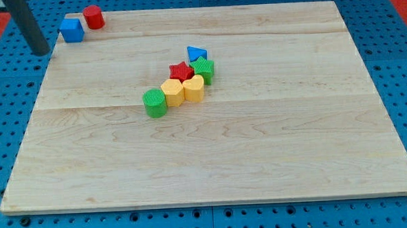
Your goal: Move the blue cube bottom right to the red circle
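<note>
The blue cube (72, 30) sits at the board's top left corner. The red circle, a red cylinder (93, 17), stands just to its upper right, almost touching it. My rod comes down from the view's top left, and my tip (41, 51) rests to the left of and slightly below the blue cube, near the board's left edge, a small gap away from it.
A cluster lies near the board's middle: a blue triangle (196, 54), a red star (181, 71), a green block (203, 70), two yellow blocks (193, 88) (172, 92) and a green cylinder (155, 102). The wooden board (260, 146) lies on a blue pegboard.
</note>
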`<state>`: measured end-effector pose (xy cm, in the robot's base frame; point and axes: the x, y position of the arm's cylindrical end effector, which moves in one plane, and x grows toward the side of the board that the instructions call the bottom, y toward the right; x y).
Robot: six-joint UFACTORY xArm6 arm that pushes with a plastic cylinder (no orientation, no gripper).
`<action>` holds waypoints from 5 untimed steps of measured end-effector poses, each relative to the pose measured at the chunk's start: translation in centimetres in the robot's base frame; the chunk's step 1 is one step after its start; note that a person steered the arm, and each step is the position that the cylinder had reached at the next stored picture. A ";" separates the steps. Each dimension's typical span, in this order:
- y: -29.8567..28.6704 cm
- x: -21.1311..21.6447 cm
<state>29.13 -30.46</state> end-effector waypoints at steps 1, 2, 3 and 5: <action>0.0 -1.8; 0.0 -2.8; 0.1 -4.4; 1.4 -8.5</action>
<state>20.61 -29.09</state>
